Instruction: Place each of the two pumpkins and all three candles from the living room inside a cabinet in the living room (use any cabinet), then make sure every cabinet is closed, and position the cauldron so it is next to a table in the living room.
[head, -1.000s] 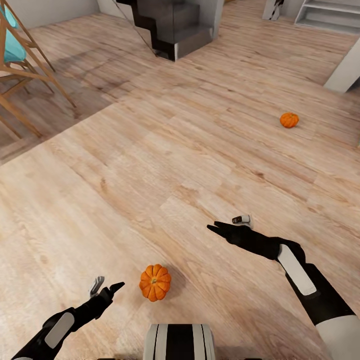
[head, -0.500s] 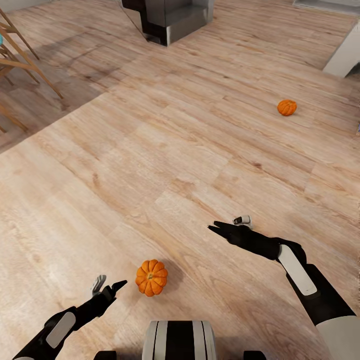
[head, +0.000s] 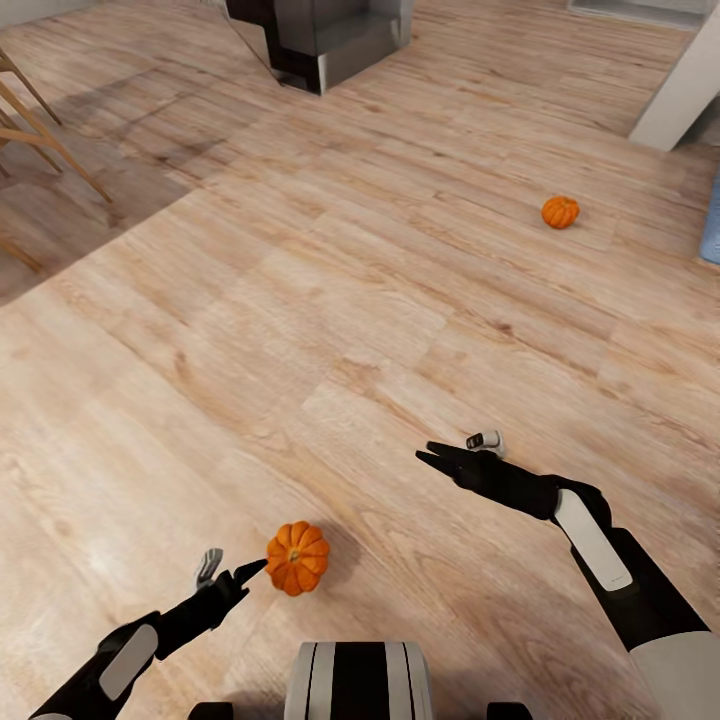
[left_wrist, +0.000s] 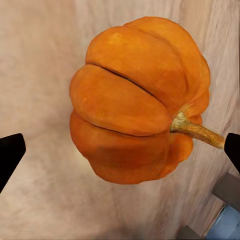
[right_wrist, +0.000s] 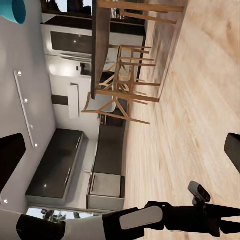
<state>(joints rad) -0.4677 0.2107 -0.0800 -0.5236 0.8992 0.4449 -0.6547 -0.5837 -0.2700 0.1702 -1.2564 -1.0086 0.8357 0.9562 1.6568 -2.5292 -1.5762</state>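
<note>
- Pumpkins lie on the pale wood-plank floor (head: 300, 300), largest thing here.
- Right black gripper (head: 455, 452) hovers mid-floor, jaws spread, holding nothing.
- Left black gripper (head: 232, 572) is low, jaws spread either side of the near ribbed orange pumpkin (head: 297, 558), not pinching it.
- Second small orange pumpkin (head: 560, 212) sits well apart.

I saw pale wood floor (head: 330, 300) thruout, dark stair block (head: 320, 35) at 12, wooden chair legs (head: 40, 140) at 10, blue mat edge (head: 710, 215) at 2.
</note>
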